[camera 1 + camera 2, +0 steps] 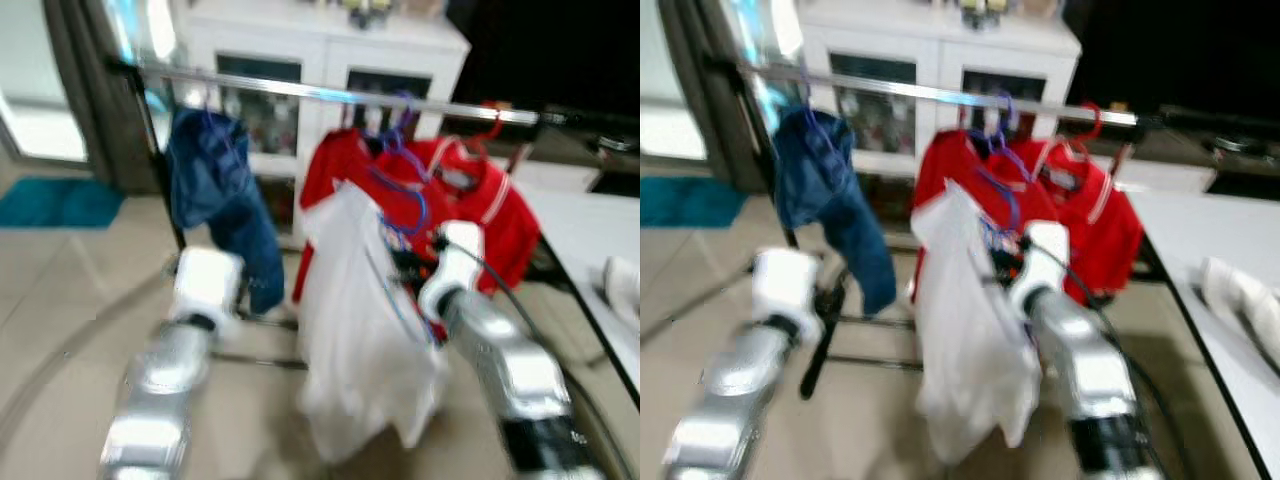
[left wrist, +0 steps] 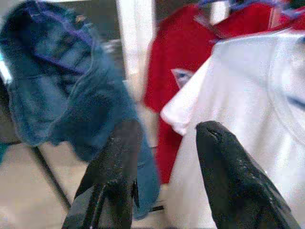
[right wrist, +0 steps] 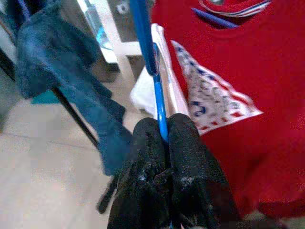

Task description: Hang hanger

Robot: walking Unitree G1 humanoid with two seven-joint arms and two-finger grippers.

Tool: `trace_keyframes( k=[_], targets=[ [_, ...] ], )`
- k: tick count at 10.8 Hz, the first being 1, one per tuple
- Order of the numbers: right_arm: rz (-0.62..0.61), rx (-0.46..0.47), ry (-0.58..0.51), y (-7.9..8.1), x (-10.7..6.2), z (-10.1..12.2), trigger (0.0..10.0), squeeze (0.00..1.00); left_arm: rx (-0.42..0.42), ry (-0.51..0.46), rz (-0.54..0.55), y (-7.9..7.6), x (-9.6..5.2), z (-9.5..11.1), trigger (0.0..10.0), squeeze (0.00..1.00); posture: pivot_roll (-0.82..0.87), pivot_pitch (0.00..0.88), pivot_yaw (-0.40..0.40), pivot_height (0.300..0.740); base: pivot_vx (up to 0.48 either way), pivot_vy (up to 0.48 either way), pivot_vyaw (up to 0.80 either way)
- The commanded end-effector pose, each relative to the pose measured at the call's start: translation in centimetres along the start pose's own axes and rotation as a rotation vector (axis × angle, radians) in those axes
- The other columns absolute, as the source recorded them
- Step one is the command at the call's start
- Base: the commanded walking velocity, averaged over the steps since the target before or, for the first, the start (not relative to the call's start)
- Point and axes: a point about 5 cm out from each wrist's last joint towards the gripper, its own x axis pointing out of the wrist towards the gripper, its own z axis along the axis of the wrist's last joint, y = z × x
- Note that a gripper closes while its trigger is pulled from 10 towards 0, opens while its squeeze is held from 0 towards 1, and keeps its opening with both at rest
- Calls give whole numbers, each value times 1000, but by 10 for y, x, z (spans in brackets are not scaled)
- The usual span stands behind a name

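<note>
A chrome clothes rail [image 1: 330, 94] runs across in front of me, blurred. On it hang blue jeans [image 1: 215, 190] at the left and red shirts [image 1: 480, 205] at the right. My right gripper [image 3: 164, 129] is shut on a blue hanger [image 3: 157, 90] that carries a white shirt [image 1: 355, 330], held below the rail in front of the red shirts. The hanger's hook [image 1: 400, 190] rises toward the rail. My left gripper [image 2: 164, 136] is open with nothing between its fingers, pointing at the gap between the jeans [image 2: 62, 95] and the white shirt [image 2: 248, 109].
A white cabinet [image 1: 320, 60] with glass doors stands behind the rail. The rack's dark upright [image 1: 160, 170] rises at the left, next to a curtain. A white table [image 1: 590, 240] with a folded cloth lies at the right. A teal mat [image 1: 55, 200] lies on the tiled floor.
</note>
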Motion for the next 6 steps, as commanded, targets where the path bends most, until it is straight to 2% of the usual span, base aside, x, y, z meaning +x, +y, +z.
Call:
trace_keyframes(
  k=[1, 2, 6],
  targets=[
    [39, -21, -59, 12, 4, 16, 10000, 0, 13, 2, 29, 10, -1, 2, 10000, 0, 123, 0, -82, 740, 382, 0, 800],
    [37, -20, -59, 12, 4, 15, 10000, 0, 9, 0, 24, 7, -1, 3, 10000, 0, 128, 0, -84, 740, 382, 0, 800],
    [27, -40, -71, 12, 10, 16, 10000, 0, 34, -2, -4, 6, -2, 6, 10000, 0, 149, 0, -69, 740, 380, 0, 0]
  ],
)
